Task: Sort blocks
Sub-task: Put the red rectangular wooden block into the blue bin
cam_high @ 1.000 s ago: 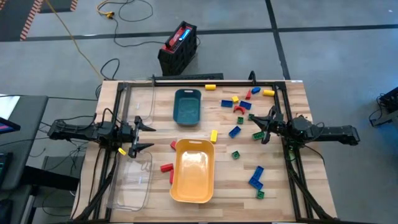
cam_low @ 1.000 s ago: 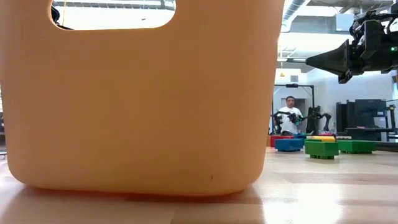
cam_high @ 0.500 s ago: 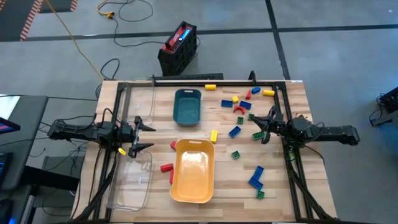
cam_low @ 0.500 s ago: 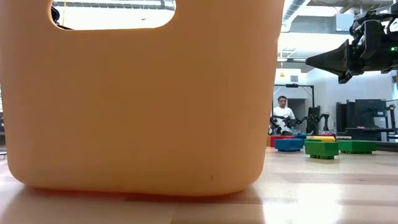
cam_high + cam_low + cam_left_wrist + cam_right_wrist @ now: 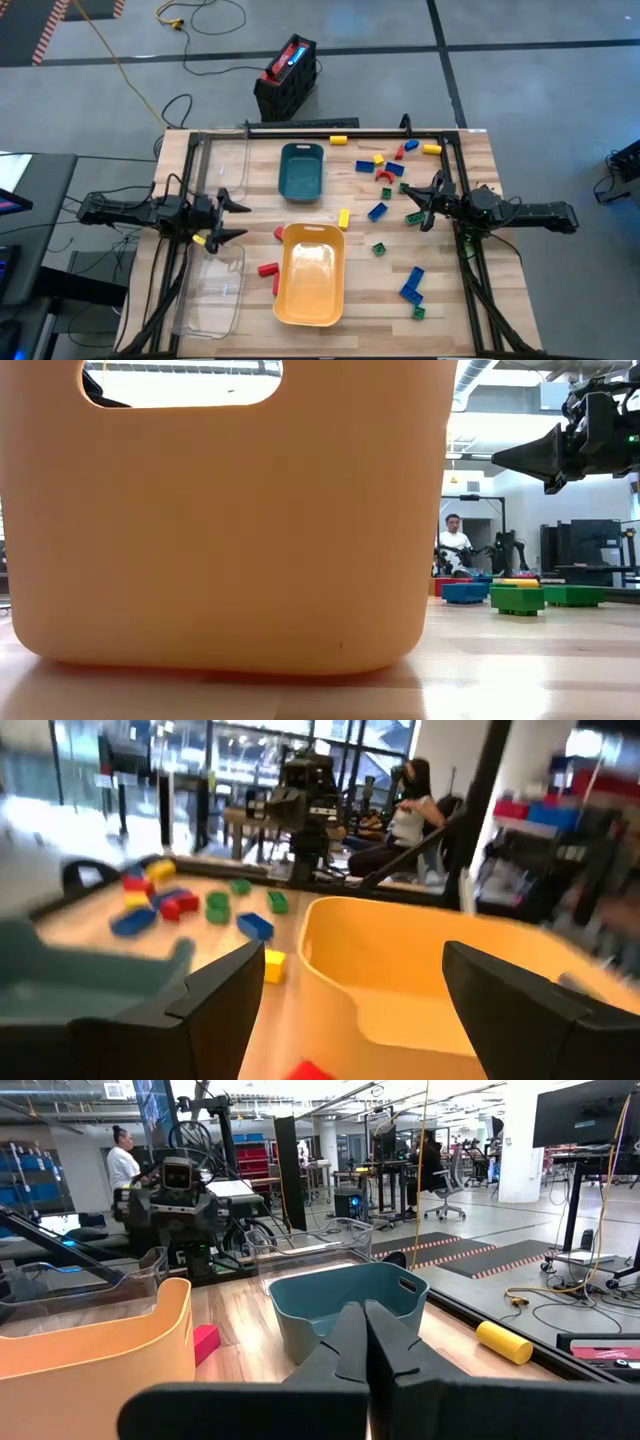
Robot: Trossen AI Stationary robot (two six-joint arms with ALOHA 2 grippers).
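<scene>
Blocks point(image 5: 377, 211) scattered, four trays, left claw point(image 5: 232, 219) wide, right claw point(image 5: 412, 206) pinched empty.

In the low view the yellow tray point(image 5: 220, 520) filled most of the picture, cut off at its top and left edges, and hid nearly all of the worktop point(image 5: 520, 660) behind it. The left wrist view was blurred, so the blocks point(image 5: 190, 905) beyond showed only as coloured blobs. A person point(image 5: 455, 545) stood far off, too small for detail.
</scene>
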